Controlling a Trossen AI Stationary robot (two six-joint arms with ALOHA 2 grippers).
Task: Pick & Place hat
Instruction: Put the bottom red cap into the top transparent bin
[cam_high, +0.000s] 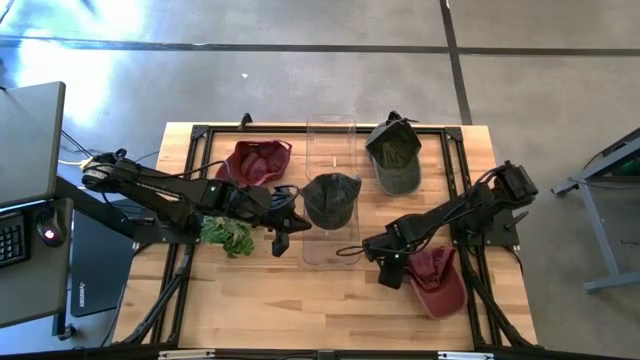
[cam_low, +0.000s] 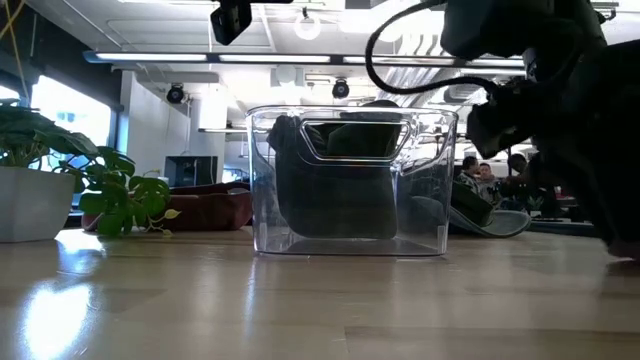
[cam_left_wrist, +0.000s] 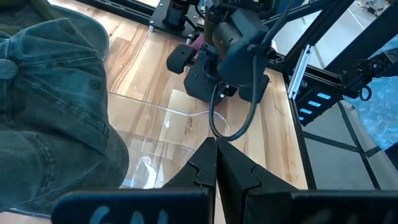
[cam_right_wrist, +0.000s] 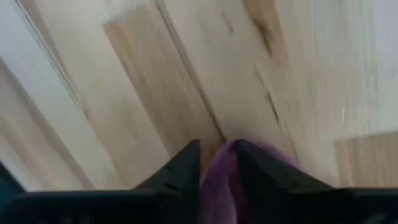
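A dark grey hat (cam_high: 331, 198) lies in the clear bin (cam_high: 330, 130) at the table's middle; it also shows in the low view (cam_low: 335, 185) and the left wrist view (cam_left_wrist: 50, 112). A maroon hat (cam_high: 438, 280) lies on the table near the right front. My right gripper (cam_high: 391, 272) is at that hat's left edge and closing on it. My left gripper (cam_high: 287, 232) is shut and empty, just left of the bin's near end; its fingertips meet in the left wrist view (cam_left_wrist: 217, 152). My right gripper is closing on a bit of the maroon hat's cloth edge (cam_right_wrist: 217, 177) between its two fingers (cam_right_wrist: 186, 163), at the side of the hat toward the bin. The fingers point steeply down at the table. The rest of the hat (cam_high: 445, 285) lies on the table.
A second maroon hat (cam_high: 258, 160) lies at the far left and an olive hat (cam_high: 393, 152) at the far right of the bin. A small potted plant (cam_high: 228, 235) stands by the left arm. Black frame rails (cam_high: 462, 160) run along the table's sides.
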